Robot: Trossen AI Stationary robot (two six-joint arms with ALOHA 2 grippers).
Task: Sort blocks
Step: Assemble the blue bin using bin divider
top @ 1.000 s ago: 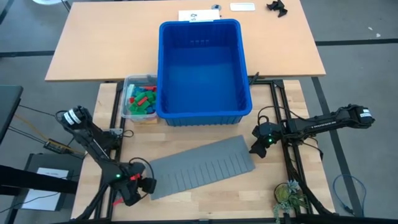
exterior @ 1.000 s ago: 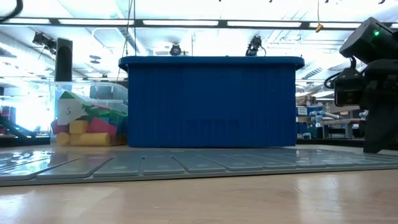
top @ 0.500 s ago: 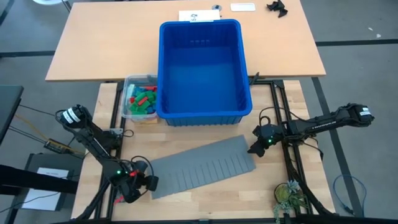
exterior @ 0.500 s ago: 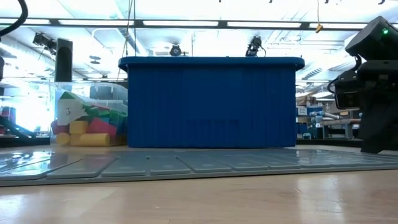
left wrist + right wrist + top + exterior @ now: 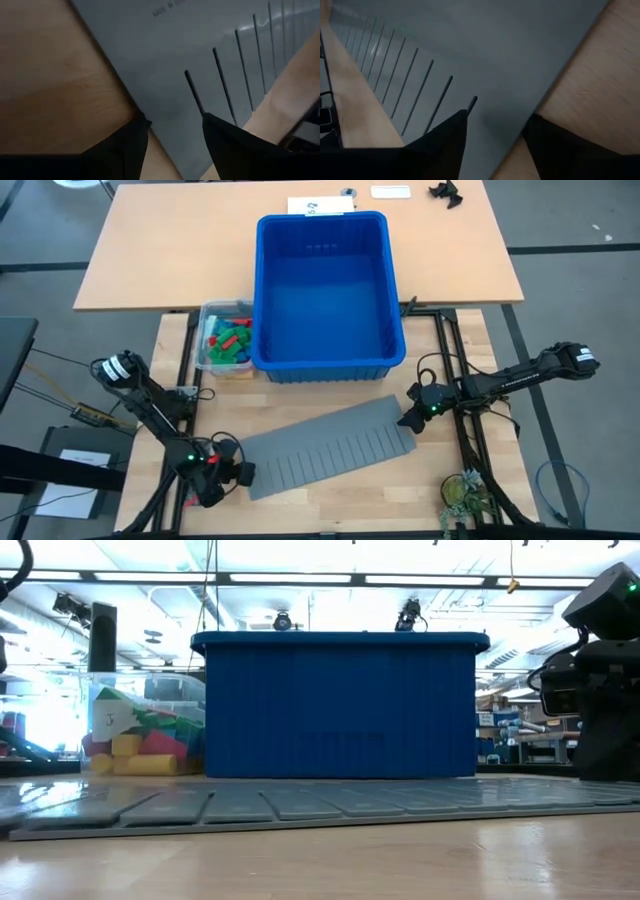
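We can't see much of the blocks (image 5: pixel 226 338): they're piled in the clear tub (image 5: pixel 207 356) just left of the blue bin (image 5: pixel 328 355), mostly a colourful jumble. The left gripper (image 5: pixel 243 474) sits at the grey slotted mat's (image 5: pixel 330 445) left end, fingers (image 5: pixel 125 147) parted astride its edge. The right gripper (image 5: pixel 404 420) is the same at the other end. Wooden tabletop (image 5: pixel 350 495), bright cluttered room behind.
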